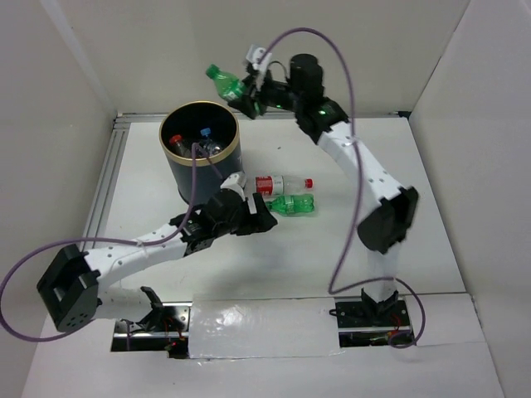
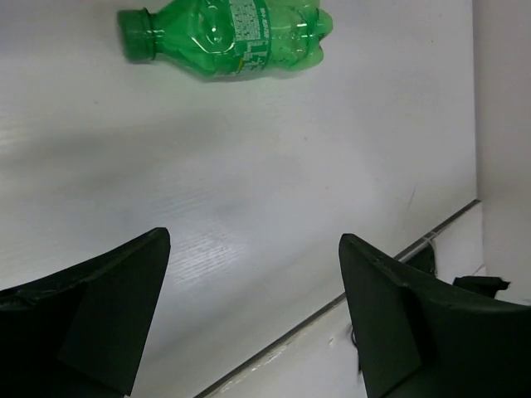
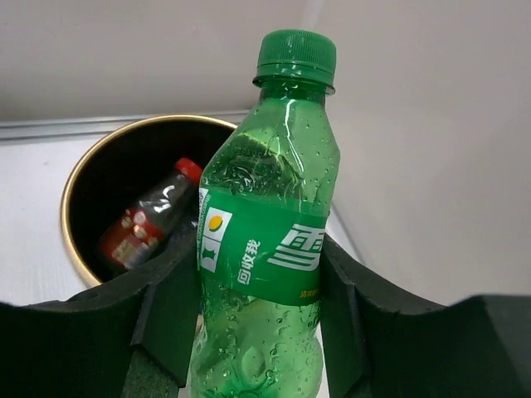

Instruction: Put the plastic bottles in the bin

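Observation:
The dark bin [image 1: 203, 170] with a gold rim stands at the back left and holds several bottles; a red-labelled one shows inside it in the right wrist view [image 3: 145, 224]. My right gripper [image 1: 251, 91] is shut on a green bottle [image 1: 226, 81], held in the air to the right of and behind the bin; it fills the right wrist view [image 3: 265, 249]. A clear red-labelled bottle [image 1: 282, 183] and a second green bottle [image 1: 292, 205] lie on the table right of the bin. My left gripper [image 1: 264, 217] is open and empty just left of that green bottle [image 2: 228, 37].
White walls enclose the table on three sides. A metal rail [image 1: 104, 191] runs along the left edge. A purple cable [image 1: 348, 207] hangs beside the right arm. The table's front seam [image 2: 332, 303] shows below the left fingers.

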{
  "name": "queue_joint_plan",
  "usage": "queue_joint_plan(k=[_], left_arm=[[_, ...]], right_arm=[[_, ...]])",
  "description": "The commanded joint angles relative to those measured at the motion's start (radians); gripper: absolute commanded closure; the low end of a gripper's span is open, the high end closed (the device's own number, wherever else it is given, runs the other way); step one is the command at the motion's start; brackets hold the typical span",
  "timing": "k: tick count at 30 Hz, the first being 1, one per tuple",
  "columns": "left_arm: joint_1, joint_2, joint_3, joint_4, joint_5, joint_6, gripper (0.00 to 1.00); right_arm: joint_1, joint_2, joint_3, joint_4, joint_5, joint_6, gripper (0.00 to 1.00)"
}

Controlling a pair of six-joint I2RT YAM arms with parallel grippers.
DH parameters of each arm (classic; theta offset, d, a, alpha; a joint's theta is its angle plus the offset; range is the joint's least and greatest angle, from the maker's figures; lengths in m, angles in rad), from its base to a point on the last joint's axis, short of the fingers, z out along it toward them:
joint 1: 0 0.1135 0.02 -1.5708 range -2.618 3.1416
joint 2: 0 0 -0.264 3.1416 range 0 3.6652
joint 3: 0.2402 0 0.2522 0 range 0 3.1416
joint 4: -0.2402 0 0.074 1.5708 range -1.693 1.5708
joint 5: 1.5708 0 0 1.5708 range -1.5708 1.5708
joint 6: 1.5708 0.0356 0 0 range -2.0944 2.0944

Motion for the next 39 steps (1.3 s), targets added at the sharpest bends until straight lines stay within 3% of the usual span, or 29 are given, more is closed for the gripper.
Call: queue_joint_plan(k=[1, 2, 3, 4, 7, 8, 10, 15, 22, 24, 28, 31, 33, 35, 37, 39], left_arm=[[-0.013, 0.082, 0.038, 0.153, 0.037, -0.206, 0.05], [-0.013, 0.109, 0.058, 0.153, 0.037, -0.254, 0.05], [-0.029, 0.135, 0.058, 0.153, 0.023, -0.303, 0.05], [-0.029, 0.186, 0.076, 0.153, 0.013, -0.416, 0.03], [-0.064, 0.26, 0.113, 0.09, -0.03, -0.605, 0.0], [-0.064, 0.303, 0.113, 0.101, -0.03, -0.695, 0.0], [-0.064, 0.345, 0.113, 0.154, -0.04, -0.826, 0.0], [-0.053, 0.471, 0.113, 0.283, -0.044, -0.984, 0.0], [-0.021, 0.595, 0.187, 0.428, -0.085, -1.014, 0.0], [-0.021, 0.604, 0.211, 0.465, -0.11, -0.982, 0.0], [-0.03, 0.577, 0.253, 0.437, -0.101, -0.825, 0.0], [-0.049, 0.507, 0.264, 0.355, -0.046, -0.606, 0.02], [-0.058, 0.457, 0.285, 0.145, -0.067, -0.461, 0.05], [-0.084, 0.376, 0.275, 0.011, -0.099, -0.371, 0.07], [-0.111, 0.309, 0.244, -0.152, -0.203, -0.282, 0.13], [-0.133, 0.202, 0.181, -0.231, -0.294, -0.232, 0.13]], right_arm=[[0.06, 0.189, 0.226, -0.004, -0.03, 0.143, 0.73], [0.07, 0.225, 0.266, -0.004, -0.03, 0.156, 0.69], [0.082, 0.292, 0.304, -0.029, -0.03, 0.165, 0.43], [0.082, 0.318, 0.341, -0.046, -0.013, 0.185, 0.28], [0.082, 0.337, 0.383, -0.08, 0.01, 0.205, 0.05], [0.058, 0.319, 0.328, -0.08, 0.01, 0.22, 0.02], [0.025, 0.232, 0.25, -0.065, -0.004, 0.229, 0.02], [-0.154, -0.009, -0.144, -0.027, -0.079, 0.251, 0.01], [-0.386, -0.417, -0.673, -0.016, -0.177, 0.16, 0.01], [-0.436, -0.477, -0.805, -0.027, -0.191, 0.119, 0.01], [-0.473, -0.543, -0.917, -0.149, -0.245, -0.023, 0.01], [-0.473, -0.554, -0.977, -0.296, -0.269, -0.305, 0.1], [-0.483, -0.531, -1.017, -0.33, -0.223, -0.477, 0.24], [-0.505, -0.498, -1.057, -0.33, -0.214, -0.562, 0.31], [-0.506, -0.459, -1.057, -0.341, -0.225, -0.657, 0.31], [-0.506, -0.394, -1.03, -0.375, -0.254, -0.72, 0.25]])
